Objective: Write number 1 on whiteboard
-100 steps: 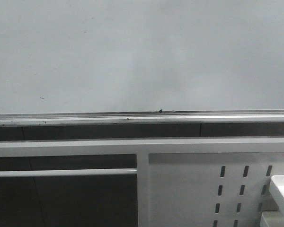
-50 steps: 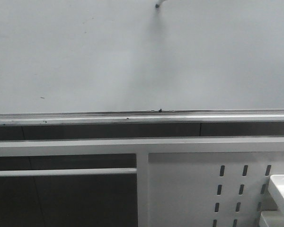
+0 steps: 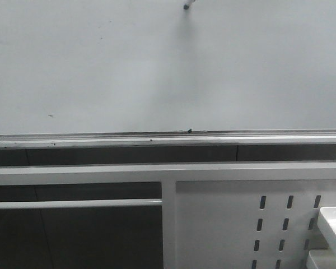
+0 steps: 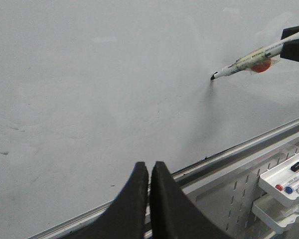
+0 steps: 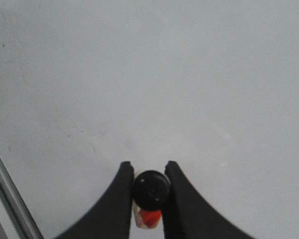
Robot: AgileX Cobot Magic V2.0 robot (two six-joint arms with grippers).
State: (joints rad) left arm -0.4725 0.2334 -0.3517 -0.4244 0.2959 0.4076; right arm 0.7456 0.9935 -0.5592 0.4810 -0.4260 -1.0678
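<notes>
I can read no text, number or sign anywhere. The whiteboard in front of me carries no written figure, only tiny dark specks. The marker held in my right tool has printing along its barrel, but it is too small and blurred to make out. The markers in the small white tray show no readable labels either.

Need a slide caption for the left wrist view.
Right claw holds a marker with its tip at the unmarked whiteboard; left claw shut, empty.
</notes>
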